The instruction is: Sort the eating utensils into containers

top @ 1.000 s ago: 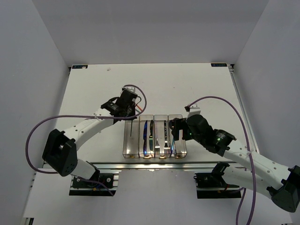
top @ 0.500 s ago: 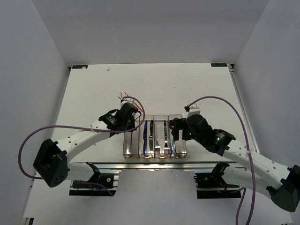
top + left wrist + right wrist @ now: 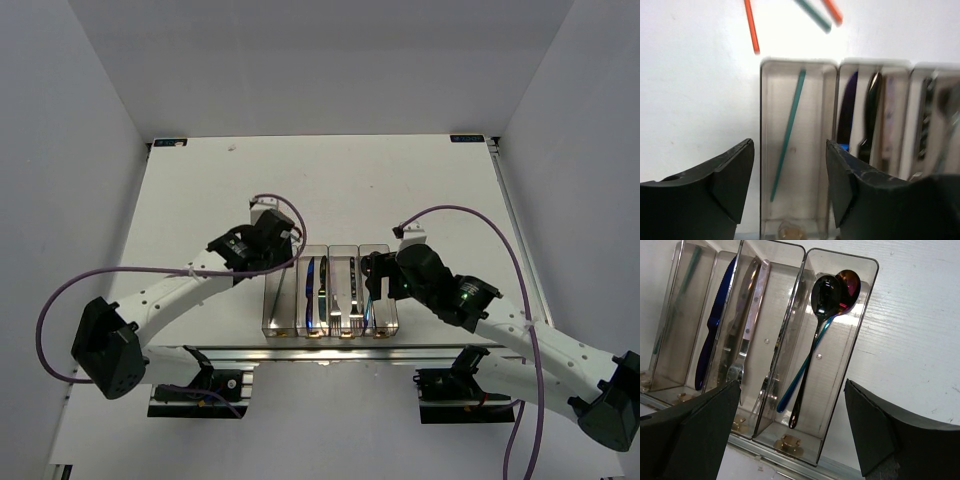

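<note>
In the left wrist view my left gripper (image 3: 789,167) hangs open over the near end of the leftmost of the containers (image 3: 761,150), holding nothing. A green chopstick (image 3: 789,127) lies slanted inside that bin. On the table beyond the bin lie an orange-red chopstick (image 3: 751,25), a second green one (image 3: 814,14) and another orange-red one (image 3: 832,11). My right gripper (image 3: 792,405) is open and empty beside the rightmost bin (image 3: 860,325), where two spoons (image 3: 827,295) lie. The knives (image 3: 715,325) lie in the second bin and two forks (image 3: 767,385) in the third.
From above, the row of bins (image 3: 330,290) stands at the table's near edge against a metal rail (image 3: 330,350), with my left gripper (image 3: 268,252) and right gripper (image 3: 375,278) at either side. Purple cables loop off both arms.
My left gripper has opened over the leftmost bin. The right arm has not moved.
</note>
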`<action>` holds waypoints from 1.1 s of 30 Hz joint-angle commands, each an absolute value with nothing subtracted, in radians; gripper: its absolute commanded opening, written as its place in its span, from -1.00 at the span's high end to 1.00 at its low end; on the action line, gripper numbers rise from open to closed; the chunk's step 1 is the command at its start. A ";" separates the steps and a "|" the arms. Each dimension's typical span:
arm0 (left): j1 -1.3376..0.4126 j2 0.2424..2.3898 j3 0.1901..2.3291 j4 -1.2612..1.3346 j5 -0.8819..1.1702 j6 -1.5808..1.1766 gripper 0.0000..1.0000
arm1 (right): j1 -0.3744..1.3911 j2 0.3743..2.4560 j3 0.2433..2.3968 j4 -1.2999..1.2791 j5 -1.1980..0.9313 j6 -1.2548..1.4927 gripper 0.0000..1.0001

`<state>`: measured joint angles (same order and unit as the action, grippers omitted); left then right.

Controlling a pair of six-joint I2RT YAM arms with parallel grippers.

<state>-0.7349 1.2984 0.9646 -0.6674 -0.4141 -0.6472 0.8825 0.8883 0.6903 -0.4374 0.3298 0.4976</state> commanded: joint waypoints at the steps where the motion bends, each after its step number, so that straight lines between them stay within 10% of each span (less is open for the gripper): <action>1: -0.625 1.333 1.112 -0.674 -0.533 -0.634 -0.36 | 0.877 0.905 0.724 -0.405 0.310 0.500 -0.79; 14: -0.370 1.945 1.548 -0.702 -0.356 -0.563 -0.12 | 0.876 0.946 0.727 -0.405 0.318 0.479 -0.79; 33: -0.328 2.057 1.480 -0.615 -0.270 -0.560 0.11 | 0.874 0.973 0.727 -0.394 0.324 0.468 -0.79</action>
<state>-0.3355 2.0483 1.4948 -0.6403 -0.2947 -0.5625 0.8772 0.9726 0.6918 -0.4290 0.3145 0.4854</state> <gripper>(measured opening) 0.460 0.894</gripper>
